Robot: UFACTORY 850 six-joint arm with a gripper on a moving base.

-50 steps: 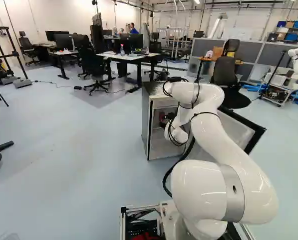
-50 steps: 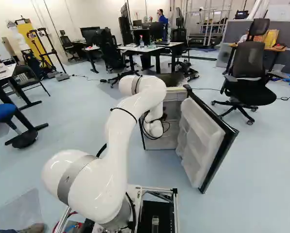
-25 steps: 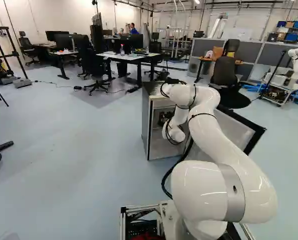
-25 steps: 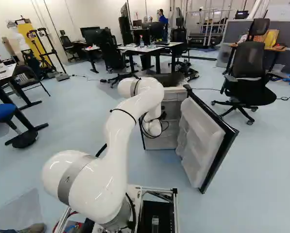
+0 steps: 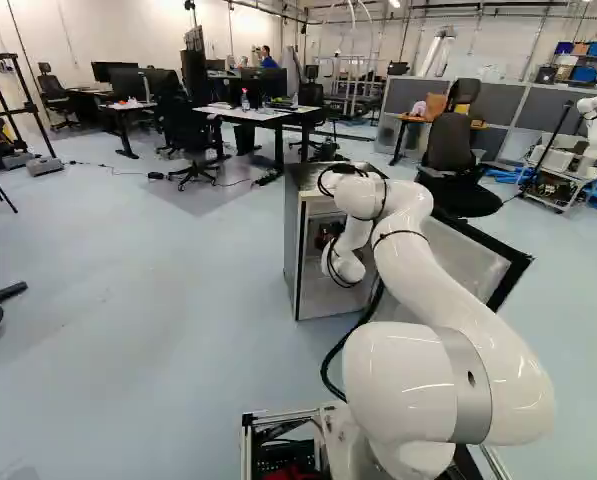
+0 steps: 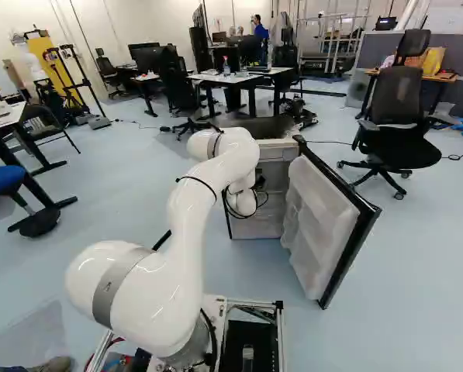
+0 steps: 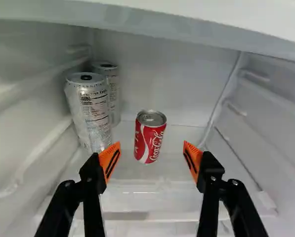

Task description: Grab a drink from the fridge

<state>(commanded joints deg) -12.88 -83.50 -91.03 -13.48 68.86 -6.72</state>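
Pale blue floor (image 5: 158, 320) spreads through a wide workroom, and toward the back I see desks (image 5: 253, 115) with monitors (image 5: 128, 82). One black office chair (image 6: 395, 116) stands at the right of the right base view, and at the right edge of the left base view there is another robot (image 5: 590, 120), also white.

Ahead of the base stands a small fridge (image 5: 294, 245), and its door (image 6: 320, 225) is wide open. The white arm (image 5: 418, 230) rises from its base, bends over, and brings the end effector (image 5: 327, 236) into the open front of the fridge.

From the wrist I can look well inside. The end effector (image 7: 151, 152) is widely open, its two orange pads (image 7: 109, 160) being well apart, and it has hold of nothing. Ahead of it, in line with the gap between the fingers, a red can (image 7: 149, 139) stands upright on a fridge shelf (image 7: 152, 190). This can is beyond the fingertips, and neither finger touches it.

Two silver cans stand upright to one side of the red one, close to the side wall (image 7: 36, 94). The nearer silver can (image 7: 89, 111) is just past one finger; whether they touch, I cannot tell. The farther silver can (image 7: 112, 89) is behind it, close to the back wall (image 7: 162, 74). Above all of them passes a white ledge (image 7: 187, 29).
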